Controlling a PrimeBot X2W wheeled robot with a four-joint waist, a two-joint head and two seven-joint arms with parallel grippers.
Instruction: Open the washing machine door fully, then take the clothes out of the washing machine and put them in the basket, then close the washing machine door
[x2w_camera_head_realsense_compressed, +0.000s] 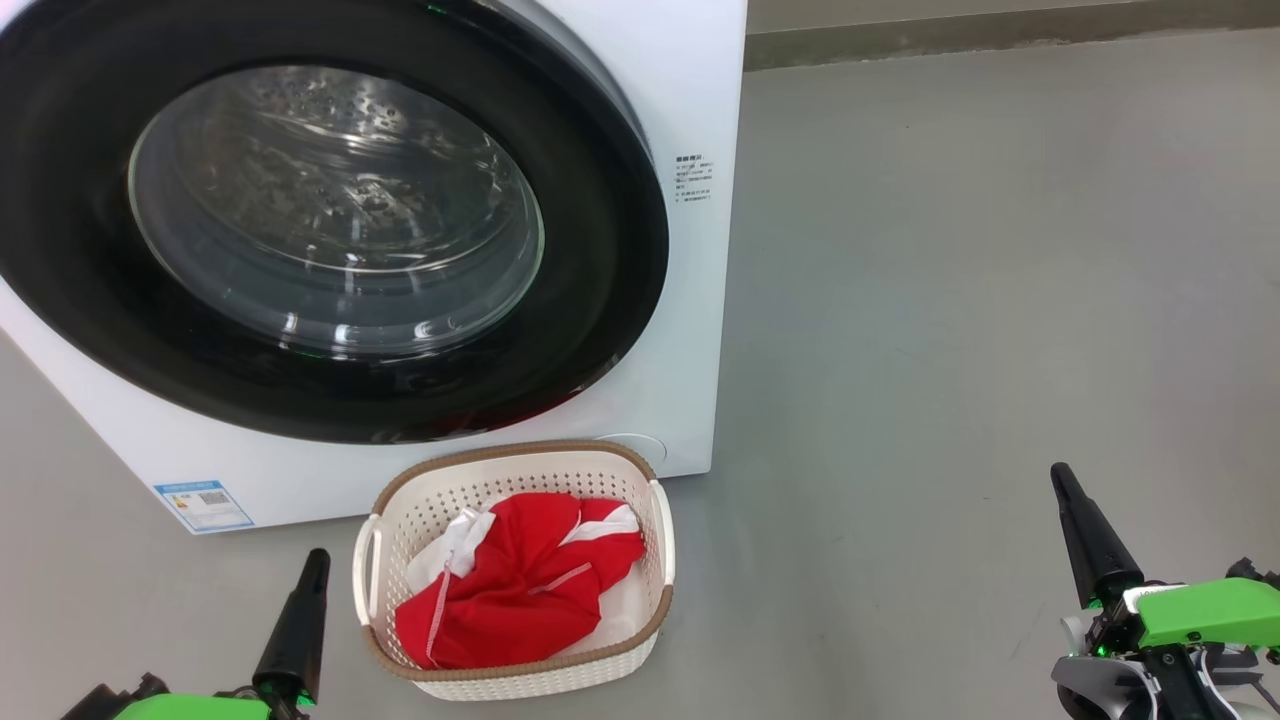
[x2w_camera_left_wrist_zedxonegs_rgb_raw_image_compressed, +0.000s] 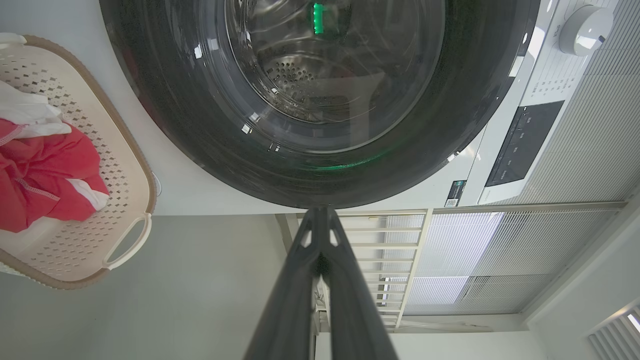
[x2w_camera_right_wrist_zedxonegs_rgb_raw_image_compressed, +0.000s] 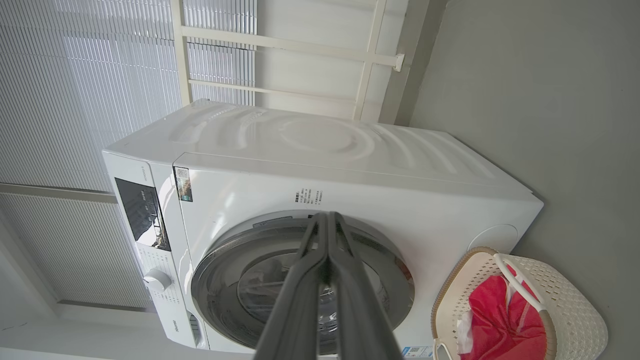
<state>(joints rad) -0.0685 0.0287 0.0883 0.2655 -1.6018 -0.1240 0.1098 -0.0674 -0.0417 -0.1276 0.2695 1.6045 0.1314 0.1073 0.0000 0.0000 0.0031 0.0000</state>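
Note:
The washing machine (x2w_camera_head_realsense_compressed: 690, 120) stands at the upper left, its round black-rimmed door (x2w_camera_head_realsense_compressed: 330, 215) lying flat against the front, glass bowl showing the steel drum. The cream basket (x2w_camera_head_realsense_compressed: 515, 570) sits on the floor just before it, holding the red and white clothes (x2w_camera_head_realsense_compressed: 520, 580). My left gripper (x2w_camera_head_realsense_compressed: 318, 556) is shut and empty at the lower left, left of the basket. My right gripper (x2w_camera_head_realsense_compressed: 1060, 472) is shut and empty at the lower right, well away over bare floor. In the right wrist view the door (x2w_camera_right_wrist_zedxonegs_rgb_raw_image_compressed: 250, 270) lies flat against the machine (x2w_camera_right_wrist_zedxonegs_rgb_raw_image_compressed: 380, 190), with the basket (x2w_camera_right_wrist_zedxonegs_rgb_raw_image_compressed: 575, 320) beside it.
Grey floor (x2w_camera_head_realsense_compressed: 1000, 300) spreads to the right of the machine. A control panel and a white dial (x2w_camera_left_wrist_zedxonegs_rgb_raw_image_compressed: 585, 22) sit on the machine's front. Behind the machine are ribbed window blinds and a cream railing (x2w_camera_left_wrist_zedxonegs_rgb_raw_image_compressed: 400, 260).

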